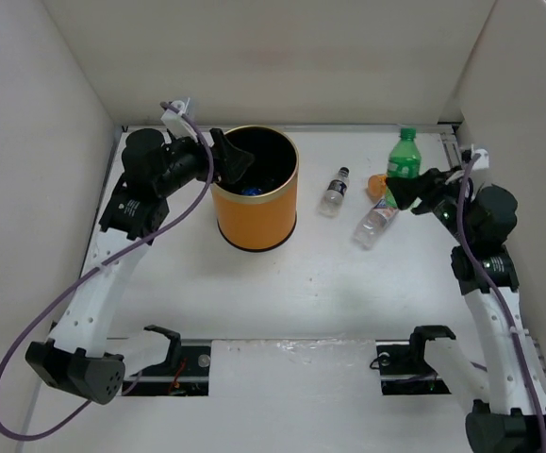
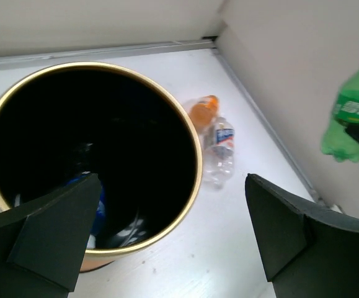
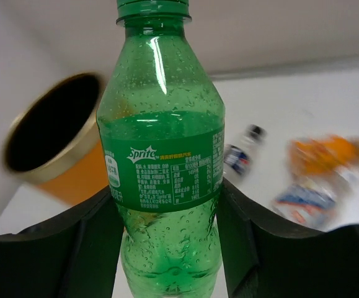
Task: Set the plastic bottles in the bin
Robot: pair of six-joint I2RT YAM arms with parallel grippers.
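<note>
The orange bin [image 1: 254,215] stands at mid-left, and a blue-labelled bottle [image 1: 249,190] lies inside it. My left gripper [image 1: 230,160] hangs open over the bin's left rim, holding nothing; its wrist view looks down into the bin [image 2: 195,143]. My right gripper [image 1: 409,189] is shut on the green bottle [image 1: 404,156], which it holds upright at the far right [image 3: 160,155]. On the table between them lie a small clear bottle with a dark cap [image 1: 334,192], an orange bottle [image 1: 376,185] and a clear bottle with a white-blue label [image 1: 374,224].
White walls close in the table at the back and on both sides. The right wall [image 1: 527,104] stands close behind the right arm. Two black mounts [image 1: 423,344] sit at the near edge by the arm bases.
</note>
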